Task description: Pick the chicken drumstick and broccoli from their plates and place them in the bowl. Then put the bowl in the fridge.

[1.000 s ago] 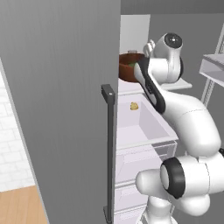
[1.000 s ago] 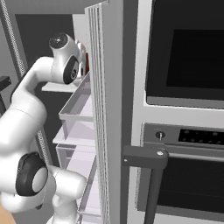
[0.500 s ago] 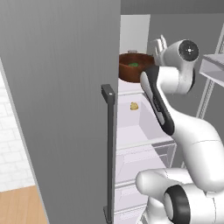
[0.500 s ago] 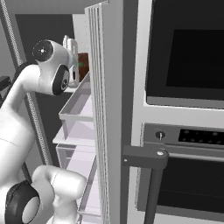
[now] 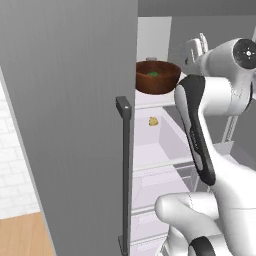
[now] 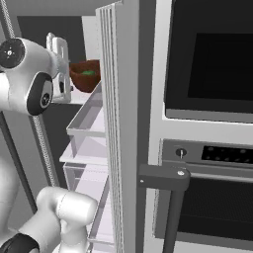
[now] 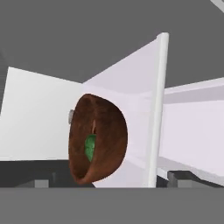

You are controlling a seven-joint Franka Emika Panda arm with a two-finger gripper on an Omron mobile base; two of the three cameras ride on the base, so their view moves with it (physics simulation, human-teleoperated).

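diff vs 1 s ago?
The claw, open, has pulled back off the bowl, and the arm has swung clear to the right in the left base view. The bowl stays on the fridge shelf with the broccoli inside; the door is unchanged.

Flat, even rendered light in all three views; no glare, no motion blur.
Fridge interior [image 5: 165, 145] read brightest, its white shelves near washed out, while the door face [image 5: 70, 115] was mid-grey with a soft gradient. The oven window [image 6: 217, 64] was nearly black, with no reflections. Shadows were weak: a faint one under the bowl [image 5: 157, 77], darker shading inside it in the hand view. Edges looked slightly soft and low-res, jagged along the door handle [image 5: 125, 170]. No lens distortion at the borders; focus was uniform throughout. The hand view was rolled sideways.
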